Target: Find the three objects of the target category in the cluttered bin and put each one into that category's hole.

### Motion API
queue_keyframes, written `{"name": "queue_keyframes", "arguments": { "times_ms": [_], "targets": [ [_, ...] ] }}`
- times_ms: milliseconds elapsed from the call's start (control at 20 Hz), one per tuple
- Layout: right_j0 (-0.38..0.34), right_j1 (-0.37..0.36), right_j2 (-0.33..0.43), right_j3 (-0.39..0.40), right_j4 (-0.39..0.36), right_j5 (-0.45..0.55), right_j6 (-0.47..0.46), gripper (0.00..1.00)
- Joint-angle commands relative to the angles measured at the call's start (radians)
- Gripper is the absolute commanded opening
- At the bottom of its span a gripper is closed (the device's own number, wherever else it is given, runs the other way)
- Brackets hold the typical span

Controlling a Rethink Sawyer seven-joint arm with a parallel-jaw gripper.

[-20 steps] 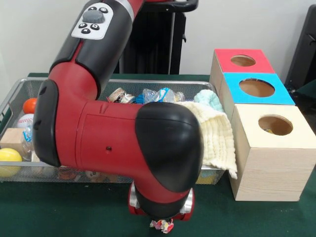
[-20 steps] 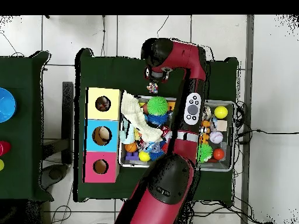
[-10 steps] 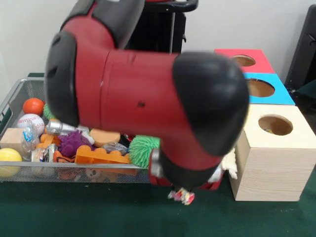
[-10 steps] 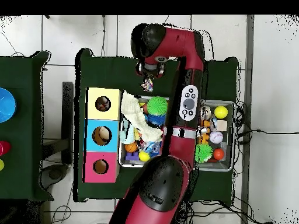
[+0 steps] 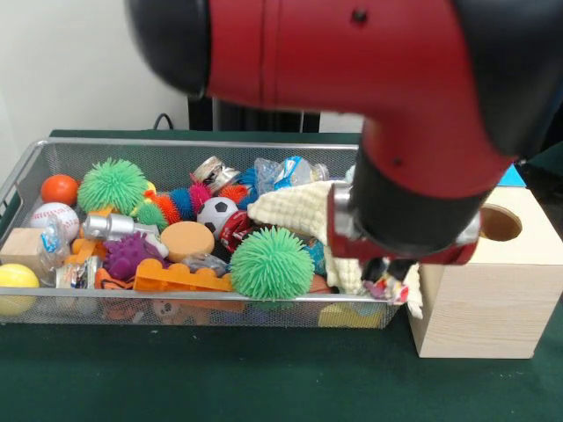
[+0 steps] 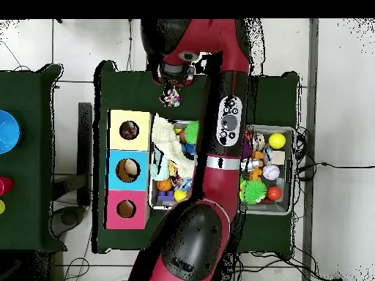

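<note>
My gripper [image 5: 385,278] hangs below the big red and black arm, shut on a small crinkled multicoloured wrapper [image 5: 388,289]. It hovers at the bin's front right corner, just left of the wooden box [image 5: 479,303] and lower than its round hole [image 5: 501,222]. From overhead, the gripper [image 6: 173,87] and wrapper [image 6: 171,97] are over green cloth, off the corner of the yellow-topped box [image 6: 117,117], whose hole [image 6: 129,130] is nearby. The blue box [image 6: 113,170] and pink box [image 6: 111,209] follow in a row.
The wire bin [image 5: 176,143] holds several toys: green spiky balls [image 5: 271,262], an orange block [image 5: 180,280], a baseball [image 5: 53,217], a yellow ball [image 5: 16,280]. A cream cloth [image 5: 299,207] drapes over its right end. The arm covers the upper part of the front view.
The arm has swung with the wrapper from in front of the bin's middle to beside the wooden box, uncovering most of the bin in the front view.
</note>
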Motion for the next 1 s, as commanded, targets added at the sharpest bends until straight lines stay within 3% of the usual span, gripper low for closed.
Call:
{"name": "queue_keyframes", "arguments": {
  "times_ms": [50, 150, 350, 450, 750, 1000],
  "targets": [
    [-0.005, -0.039, -0.016, -0.007, 0.029, 0.008, 0.274, 0.0],
    [-0.004, -0.045, -0.068, 0.024, 0.097, 0.011, 0.332, 0.0],
    [-0.013, -0.039, -0.244, 0.212, 0.429, -0.049, 0.585, 0.0],
    [-0.028, -0.051, -0.295, 0.318, 0.534, -0.081, 0.662, 0.0],
    [-0.044, -0.117, -0.409, 0.526, 0.679, -0.137, 0.819, 0.0],
    [-0.031, -0.161, -0.468, 0.605, 0.738, -0.193, 0.884, 0.0]
  ]
}}
